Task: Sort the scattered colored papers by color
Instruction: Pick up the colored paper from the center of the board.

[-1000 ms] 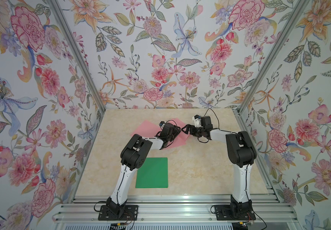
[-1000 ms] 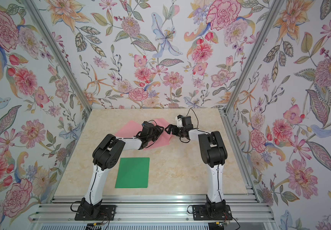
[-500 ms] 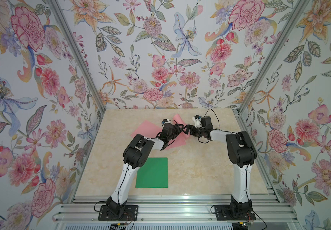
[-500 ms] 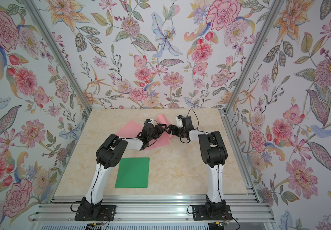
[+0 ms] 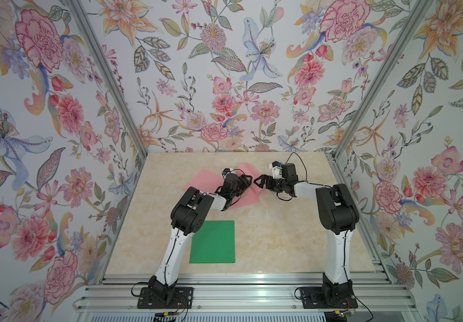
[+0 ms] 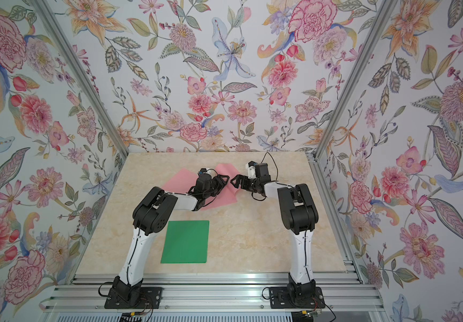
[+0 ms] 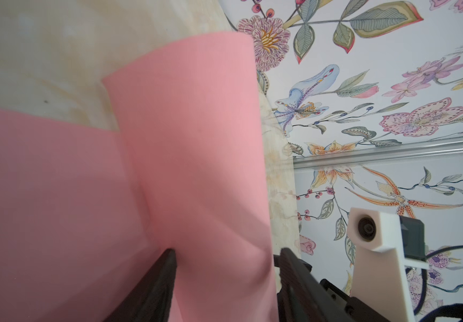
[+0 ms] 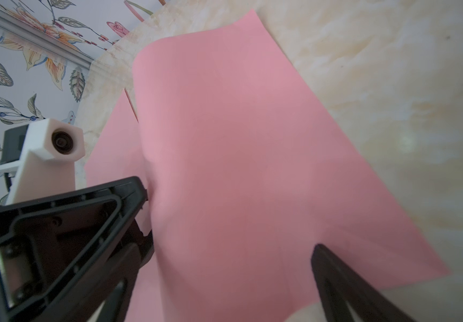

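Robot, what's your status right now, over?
Left gripper open, astride buckled pink paper. Right gripper open, facing it. Second pink paper alongside. Green paper flat, apart.

Wallpaper [image 5: 224, 83]: off-white ground printed with flowers in pink, red, orange, lilac and pale blue, and grey-green leaves. Surface [image 5: 275, 237]: cream-beige, marbled with faint yellowish veining. Flat pink paper [image 5: 199, 180] and curled pink paper [image 5: 252, 196]: plain light pink, no print; shaded areas read duller rose in both wrist views. Green paper [image 5: 213, 242]: plain solid green. Left arm [image 5: 171, 248] and right arm [image 5: 336, 251]: white links, black joints. Left pincer [image 5: 244, 180] and right pincer [image 5: 260, 181]: black. Frame rails [image 5: 224, 290]: silver-grey.
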Available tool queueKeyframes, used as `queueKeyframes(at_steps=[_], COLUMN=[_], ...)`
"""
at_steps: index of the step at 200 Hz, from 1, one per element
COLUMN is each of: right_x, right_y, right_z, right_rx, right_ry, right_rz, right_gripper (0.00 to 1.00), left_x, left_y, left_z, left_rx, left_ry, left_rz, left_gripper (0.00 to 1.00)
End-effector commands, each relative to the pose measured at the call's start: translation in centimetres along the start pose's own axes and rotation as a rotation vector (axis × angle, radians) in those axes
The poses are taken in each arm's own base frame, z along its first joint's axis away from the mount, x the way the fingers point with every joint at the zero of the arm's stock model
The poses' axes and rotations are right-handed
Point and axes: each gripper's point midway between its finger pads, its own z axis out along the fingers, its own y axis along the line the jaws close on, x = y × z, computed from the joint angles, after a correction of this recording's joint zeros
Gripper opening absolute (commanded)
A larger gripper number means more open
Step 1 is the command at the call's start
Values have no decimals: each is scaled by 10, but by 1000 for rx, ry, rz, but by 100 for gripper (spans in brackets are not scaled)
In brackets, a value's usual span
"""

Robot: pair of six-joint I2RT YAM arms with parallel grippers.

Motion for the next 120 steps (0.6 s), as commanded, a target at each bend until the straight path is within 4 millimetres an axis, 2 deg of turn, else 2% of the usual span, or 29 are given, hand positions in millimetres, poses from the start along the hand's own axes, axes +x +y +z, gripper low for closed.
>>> queueKeyframes(at_steps=[1,28,83,120], right_x=[42,41,41,31], right_y=[-20,-21,-19,-15], right_z=[10,10,10,5], right_rx=[42,42,37,37], right_ry=[110,109,111,102], right_rz=[78,79,77,64], right_gripper=[100,100,100,100], left_x=[-4,-4,-5,-7], left_y=[16,19,20,18], left_z=[7,10,9,7], left_rx=[-27,-35,-40,-37], left_ry=[-4,1,-1,-1], left_rz=[13,12,10,13], left_gripper=[61,52,46,34])
